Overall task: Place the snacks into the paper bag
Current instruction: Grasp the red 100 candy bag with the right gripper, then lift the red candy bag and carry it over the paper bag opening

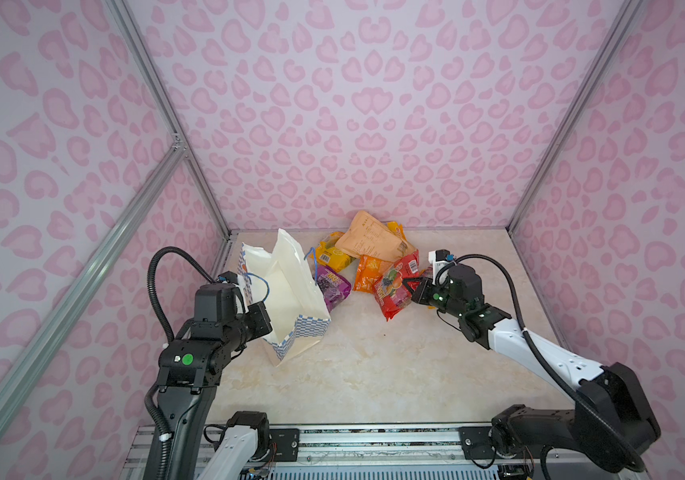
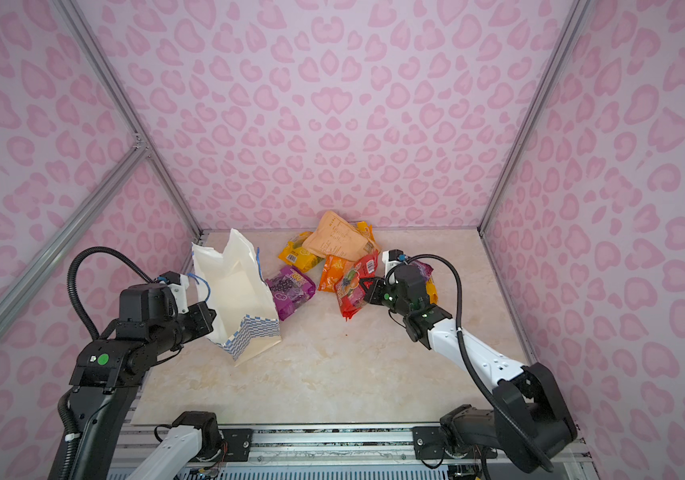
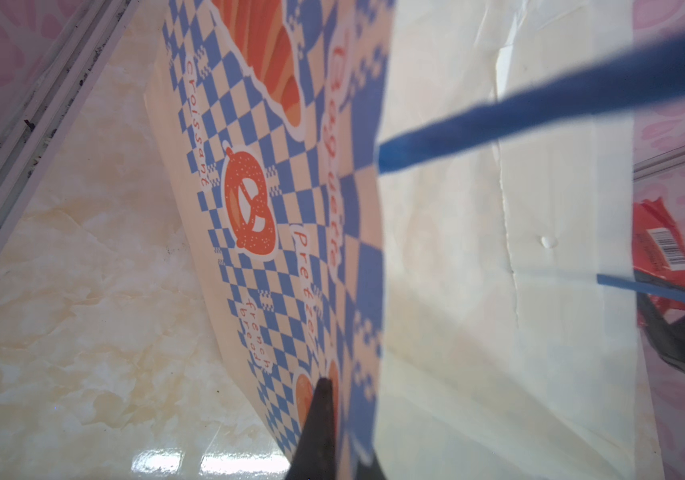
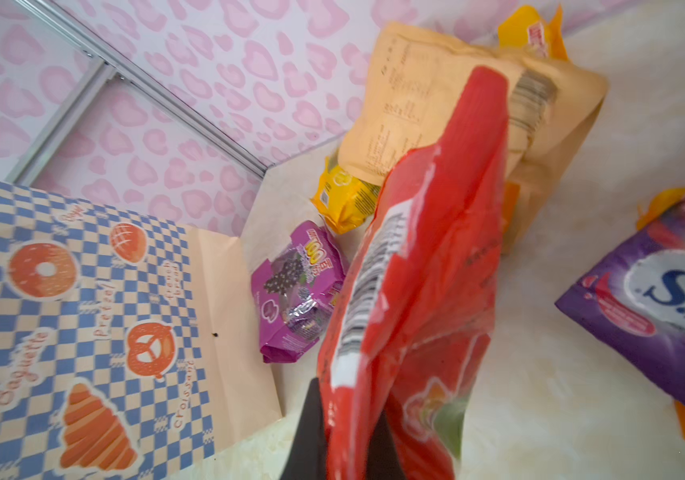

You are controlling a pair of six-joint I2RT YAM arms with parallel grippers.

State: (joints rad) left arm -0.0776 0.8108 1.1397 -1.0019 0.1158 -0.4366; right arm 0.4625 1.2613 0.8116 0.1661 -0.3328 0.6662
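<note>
The red packet (image 1: 395, 291) is clamped between the right fingers (image 4: 311, 428), beside the other snacks (image 1: 374, 243) heaped at the back of the worktop (image 1: 374, 365). To their left the paper bag (image 1: 287, 291) stands open, its side wall clamped by the left fingers (image 3: 318, 436).

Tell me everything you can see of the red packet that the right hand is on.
The red packet is a glossy, crinkled plastic pouch, red with a fruit picture and a white barcode label. The right hand is shut on one edge, with a finger on each face in the right wrist view. It sits at the near side of the snack pile, against the orange packet, to the right of the paper bag. I cannot tell whether it is clear of the table.
</note>
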